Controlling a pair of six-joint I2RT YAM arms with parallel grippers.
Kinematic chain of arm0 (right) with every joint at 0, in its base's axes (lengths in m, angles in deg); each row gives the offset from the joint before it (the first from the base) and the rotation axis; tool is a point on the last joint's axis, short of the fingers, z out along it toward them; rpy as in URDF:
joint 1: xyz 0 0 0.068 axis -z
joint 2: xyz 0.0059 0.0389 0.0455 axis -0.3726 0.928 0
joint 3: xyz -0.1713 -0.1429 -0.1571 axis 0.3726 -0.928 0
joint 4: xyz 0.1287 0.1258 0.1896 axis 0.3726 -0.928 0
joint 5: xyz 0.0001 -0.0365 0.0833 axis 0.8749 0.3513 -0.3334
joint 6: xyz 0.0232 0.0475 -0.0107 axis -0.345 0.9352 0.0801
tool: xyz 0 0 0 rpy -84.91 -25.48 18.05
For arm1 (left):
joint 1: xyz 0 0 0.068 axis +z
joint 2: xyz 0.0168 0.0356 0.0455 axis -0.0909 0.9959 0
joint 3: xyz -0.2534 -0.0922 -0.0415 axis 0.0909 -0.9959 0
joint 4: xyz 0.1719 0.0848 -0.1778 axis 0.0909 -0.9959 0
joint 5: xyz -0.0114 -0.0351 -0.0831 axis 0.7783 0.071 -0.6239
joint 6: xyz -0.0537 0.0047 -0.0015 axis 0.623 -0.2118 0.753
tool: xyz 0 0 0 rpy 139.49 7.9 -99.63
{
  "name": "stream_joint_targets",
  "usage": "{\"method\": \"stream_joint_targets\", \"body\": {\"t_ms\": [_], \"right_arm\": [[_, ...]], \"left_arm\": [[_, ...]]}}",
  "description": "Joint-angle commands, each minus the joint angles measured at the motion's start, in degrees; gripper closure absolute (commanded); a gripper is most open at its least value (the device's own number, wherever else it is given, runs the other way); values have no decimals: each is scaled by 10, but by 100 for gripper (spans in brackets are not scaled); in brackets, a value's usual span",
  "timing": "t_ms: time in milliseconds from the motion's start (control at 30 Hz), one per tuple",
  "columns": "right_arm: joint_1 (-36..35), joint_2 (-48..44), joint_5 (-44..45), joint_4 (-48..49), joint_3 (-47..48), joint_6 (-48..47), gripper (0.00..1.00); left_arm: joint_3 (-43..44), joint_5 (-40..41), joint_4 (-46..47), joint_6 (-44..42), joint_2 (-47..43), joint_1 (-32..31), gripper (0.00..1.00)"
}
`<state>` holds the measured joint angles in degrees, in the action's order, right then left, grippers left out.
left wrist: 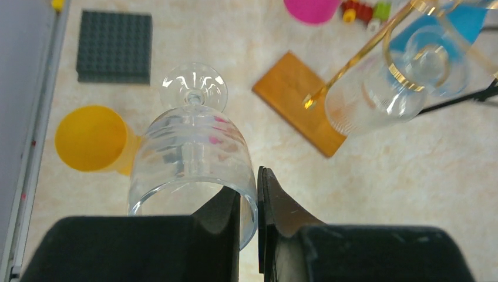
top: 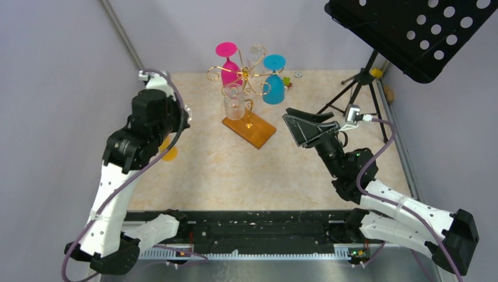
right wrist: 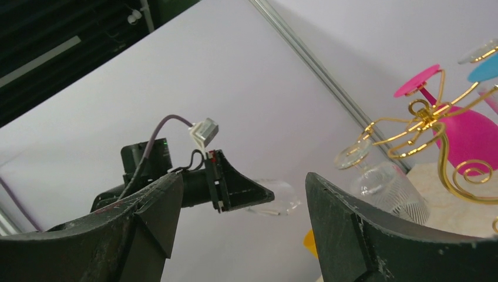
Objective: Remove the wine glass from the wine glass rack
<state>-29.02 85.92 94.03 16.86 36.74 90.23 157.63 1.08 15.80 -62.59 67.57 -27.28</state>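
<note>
Left pincer (left wrist: 249,189) fingers fill the bottom of the left wrist view. They are clenched on the rim of the clear wine glass (left wrist: 188,150), one finger inside the bowl and the other outside against the wall. The glass lies roughly level, foot pointing away from the pincer. It is off the wine glass rack (top: 246,75), left of it and above the surface (top: 199,170). In the top view the left wrist hides this glass almost wholly. Beneath it on the surface sit a yellow cup (left wrist: 91,138), partly covered by the bowl, and farther off a grey studded plate (left wrist: 113,47).

Right pincer (right wrist: 244,182) is released, fingers wide apart with nothing between them. It hangs right of the rack, facing it.

The rack stands on its wooden base (top: 249,130). Hanging bowl-down from its gold arms are a pink glass (top: 229,67), a blue glass (top: 273,85) and a ribbed clear glass (top: 234,104). A fourth clear foot near the top is hard to make out. The black music stand (top: 405,29) is cut off at the top right corner.
</note>
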Motion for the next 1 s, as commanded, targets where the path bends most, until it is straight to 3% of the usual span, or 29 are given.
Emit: {"method": "stream_joint_targets", "body": {"t_ms": [0, 367, 667, 967], "right_arm": [[-4, -16, 13, -4, -9, 3, 23], [-5, -46, 37, -18, -31, 2, 23], [-5, -45, 43, -13, -42, 10, 23], [-4, -23, 41, 4, -39, 13, 23]], "left_arm": [[-33, -53, -32, -24, 34, 1, 100], [-160, -111, -3, -7, 79, 22, 100], [-193, -211, 19, -22, 127, 114, 100], [-190, -195, 25, -37, 167, 151, 100]]}}
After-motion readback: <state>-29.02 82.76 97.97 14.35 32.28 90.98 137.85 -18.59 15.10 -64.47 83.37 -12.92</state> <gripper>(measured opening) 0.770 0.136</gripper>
